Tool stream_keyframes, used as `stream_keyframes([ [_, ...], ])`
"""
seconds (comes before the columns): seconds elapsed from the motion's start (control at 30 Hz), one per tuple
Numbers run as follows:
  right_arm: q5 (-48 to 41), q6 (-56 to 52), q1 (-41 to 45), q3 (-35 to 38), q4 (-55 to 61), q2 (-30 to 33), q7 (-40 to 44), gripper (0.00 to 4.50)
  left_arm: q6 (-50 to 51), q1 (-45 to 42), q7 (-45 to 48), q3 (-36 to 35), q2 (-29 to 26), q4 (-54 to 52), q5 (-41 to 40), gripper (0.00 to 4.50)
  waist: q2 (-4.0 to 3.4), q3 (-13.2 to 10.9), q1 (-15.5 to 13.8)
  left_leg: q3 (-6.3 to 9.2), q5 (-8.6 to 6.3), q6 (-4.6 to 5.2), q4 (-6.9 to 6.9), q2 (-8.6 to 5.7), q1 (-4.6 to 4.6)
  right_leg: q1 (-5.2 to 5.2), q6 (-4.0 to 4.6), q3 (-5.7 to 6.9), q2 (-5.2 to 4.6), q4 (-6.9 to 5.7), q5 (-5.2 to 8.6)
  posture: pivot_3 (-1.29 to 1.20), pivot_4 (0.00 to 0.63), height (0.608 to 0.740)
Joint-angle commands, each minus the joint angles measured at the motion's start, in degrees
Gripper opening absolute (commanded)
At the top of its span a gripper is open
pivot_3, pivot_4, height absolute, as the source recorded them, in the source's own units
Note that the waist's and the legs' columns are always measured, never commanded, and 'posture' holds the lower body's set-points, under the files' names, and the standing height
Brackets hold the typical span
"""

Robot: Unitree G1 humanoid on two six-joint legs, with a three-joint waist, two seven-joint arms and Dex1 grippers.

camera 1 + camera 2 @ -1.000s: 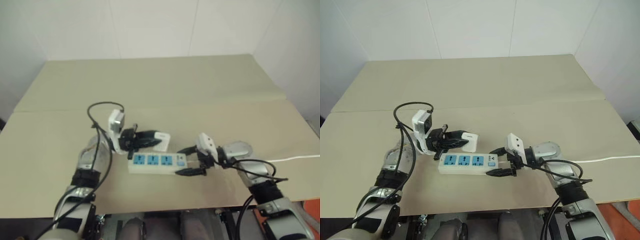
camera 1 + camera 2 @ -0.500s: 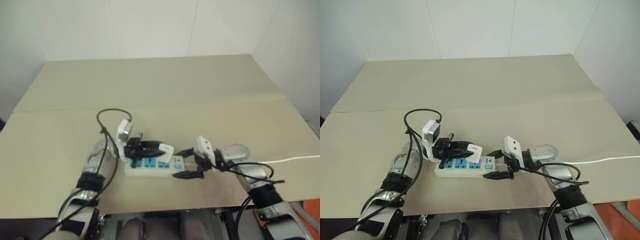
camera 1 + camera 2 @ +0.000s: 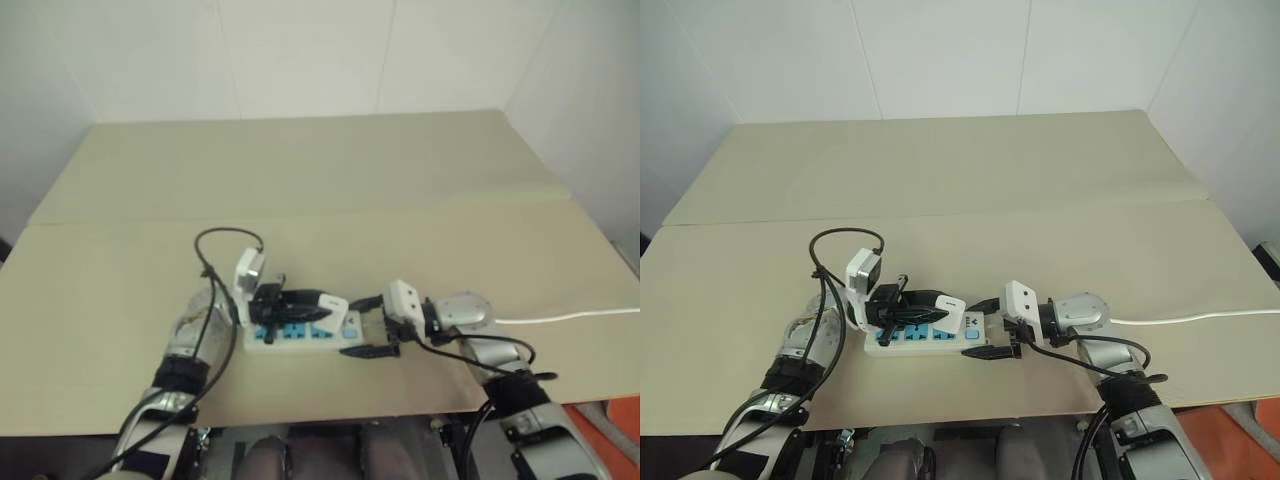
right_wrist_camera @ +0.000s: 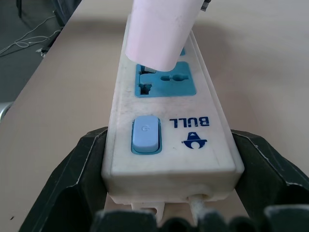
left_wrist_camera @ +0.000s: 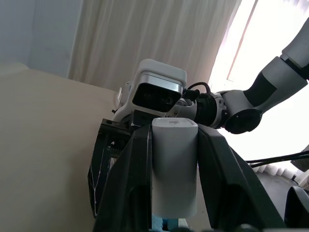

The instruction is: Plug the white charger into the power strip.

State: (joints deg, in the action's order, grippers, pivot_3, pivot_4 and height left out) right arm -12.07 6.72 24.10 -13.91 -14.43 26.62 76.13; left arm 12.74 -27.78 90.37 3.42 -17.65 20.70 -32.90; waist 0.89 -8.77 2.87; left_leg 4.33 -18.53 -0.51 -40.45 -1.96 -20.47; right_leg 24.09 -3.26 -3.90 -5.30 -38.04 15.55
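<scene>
Left tool point(image 3: 935, 308) is pinching the white charger point(image 3: 950, 314) right over the power strip point(image 4: 166, 125) on the desk point(image 3: 970, 190); right tool point(image 3: 990, 328) is clamped around the strip's switch end.

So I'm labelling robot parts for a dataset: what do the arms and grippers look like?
Both arms are silver-grey metal with black joint bands and loose black cables. The left gripper and the right gripper each have two black fingers, with a white boxy camera housing mounted at the wrist.
</scene>
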Motion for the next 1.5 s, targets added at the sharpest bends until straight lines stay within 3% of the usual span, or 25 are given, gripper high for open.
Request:
stream_keyframes([
  [0.03, 1.01, 2.54, 0.85, -0.18, -1.91, -0.18, -0.31, 3.43, 0.32, 0.63, -0.09, -0.99, -0.43, -3.16, -1.1, 0.99, 0.0, 0.0, 0.01, 0.0, 0.0, 0.0, 0.0, 0.0, 0.02, -0.02, 0.0, 0.0, 0.0, -0.01, 0.0, 0.0, 0.15, 0.74],
  [0.47, 1.33, 4.2, 1.3, -0.4, -3.97, -0.3, -0.43, 3.43, 0.7, 5.4, -3.06, -2.28, -1.82, -8.2, -1.42, 0.99, 0.0, 0.0, -0.14, 0.0, -0.18, 0.33, 0.0, 0.02, 0.16, -0.09, 0.01, -0.01, 0.0, -0.03, -0.01, 0.0, 0.15, 0.74],
  [1.5, 1.16, 3.88, 0.99, -0.97, -3.24, -0.94, -1.0, 3.43, -3.21, 5.32, -1.21, -0.94, -0.96, -3.16, 1.3, 0.99, -0.01, 0.01, -0.11, -0.01, -0.19, 0.34, 0.02, 0.04, 0.23, -0.11, 0.04, -0.01, 0.02, -0.03, -0.02, 0.0, 0.15, 0.74],
])
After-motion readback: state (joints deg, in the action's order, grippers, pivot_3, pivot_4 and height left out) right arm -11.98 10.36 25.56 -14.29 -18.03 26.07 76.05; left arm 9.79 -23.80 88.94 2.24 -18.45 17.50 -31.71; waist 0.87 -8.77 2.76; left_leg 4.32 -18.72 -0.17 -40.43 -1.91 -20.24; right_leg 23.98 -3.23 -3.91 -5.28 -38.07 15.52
